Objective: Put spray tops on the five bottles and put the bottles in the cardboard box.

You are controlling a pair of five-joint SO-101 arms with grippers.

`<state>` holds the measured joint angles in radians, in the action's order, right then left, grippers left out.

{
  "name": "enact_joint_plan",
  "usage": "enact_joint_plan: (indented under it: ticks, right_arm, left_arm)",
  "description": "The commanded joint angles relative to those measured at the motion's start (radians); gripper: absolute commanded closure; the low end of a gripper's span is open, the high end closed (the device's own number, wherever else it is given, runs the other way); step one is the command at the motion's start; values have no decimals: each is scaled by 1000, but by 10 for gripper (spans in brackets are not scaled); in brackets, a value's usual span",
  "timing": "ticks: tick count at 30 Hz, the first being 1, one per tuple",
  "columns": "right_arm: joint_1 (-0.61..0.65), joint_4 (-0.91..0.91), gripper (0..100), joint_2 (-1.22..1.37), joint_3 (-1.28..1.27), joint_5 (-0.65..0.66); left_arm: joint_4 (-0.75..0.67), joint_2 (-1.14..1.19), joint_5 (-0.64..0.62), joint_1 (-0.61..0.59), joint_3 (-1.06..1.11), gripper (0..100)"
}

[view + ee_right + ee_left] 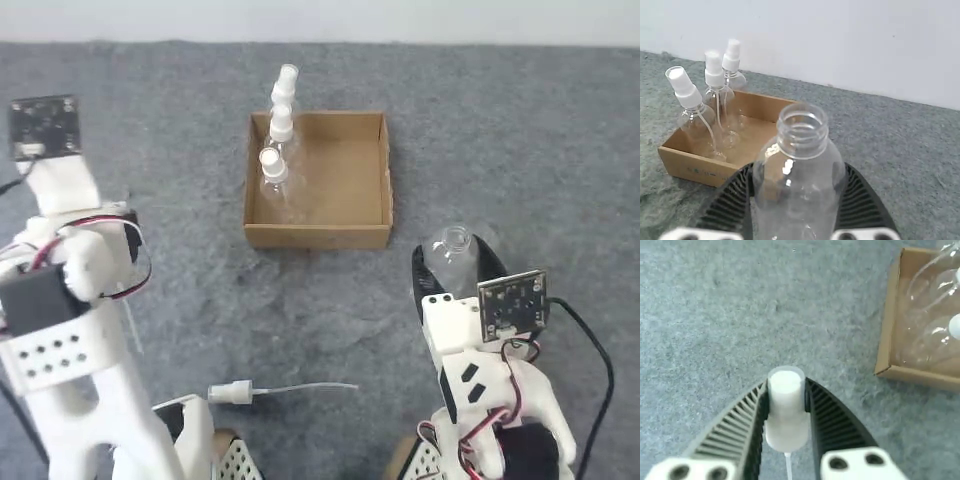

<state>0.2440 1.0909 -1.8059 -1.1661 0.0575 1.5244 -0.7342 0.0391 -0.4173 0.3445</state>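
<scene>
My right gripper (797,172) is shut on a clear open-necked bottle (797,175), held upright just right of the cardboard box (318,237); from above, the bottle (455,243) stands between the black fingers (427,278). My left gripper (786,385) is shut on a white spray top (785,407), above the carpet and left of the box (888,330). The left arm (70,300) stands at the table's left. Three capped bottles (275,175) line the box's left wall. A loose spray top (232,392) lies on the carpet near the front, its tube pointing right.
Grey carpet (500,130) covers the table, with open room right of and behind the box. The right half of the box floor (345,180) is bare. A white wall (840,35) rises beyond the carpet's far edge.
</scene>
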Motion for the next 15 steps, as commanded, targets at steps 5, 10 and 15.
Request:
enact_joint_plan:
  ticks: [5, 10, 15]
  right_arm:
    - [4, -24, 968, -8, 11, 12]
    - [4, -24, 968, -8, 9, 14]
    - [12, -25, 968, -8, -5, 14]
  left_arm:
    - [-123, -112, -95, 135, 148, 988]
    - [-219, -215, -137, 189, 268, 988]
    - [-235, -307, -175, 209, 283, 988]
